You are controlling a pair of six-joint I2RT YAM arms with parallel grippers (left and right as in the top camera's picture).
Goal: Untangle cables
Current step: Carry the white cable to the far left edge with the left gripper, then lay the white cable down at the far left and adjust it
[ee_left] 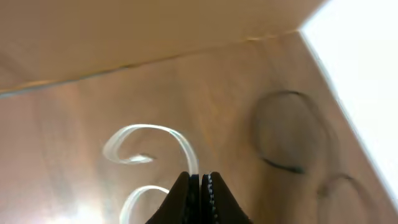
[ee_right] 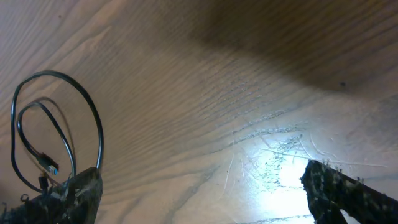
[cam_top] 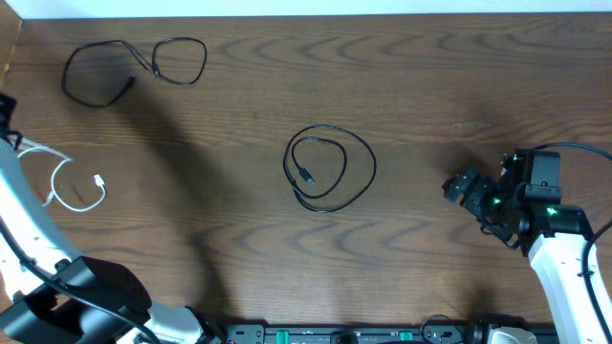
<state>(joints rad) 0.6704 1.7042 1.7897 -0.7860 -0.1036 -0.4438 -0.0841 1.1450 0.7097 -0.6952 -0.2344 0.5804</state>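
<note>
Table [cam_top: 430,76]: we see the two black cables well apart on it.
Right claw [ee_right: 200,177]: wide apart, empty, to the right of the middle black cable [cam_top: 308,178], not touching.
Left claw [ee_left: 200,186]: together, it seems pinched on the white cable [ee_left: 149,128] at the left edge.
Far black cable [cam_top: 153,69]: loose loops in the far left corner.
Handling: we judge them light, limp, a little slippery; best taken near a plug.

Robotics lab bench: wood-grain table [cam_top: 430,67], left arm [cam_top: 24,229] and right arm [cam_top: 564,277] mounted at its edge.

Scratched, sheeny wood-grain table [ee_right: 186,93]; smooth black cable [ee_right: 53,73].
</note>
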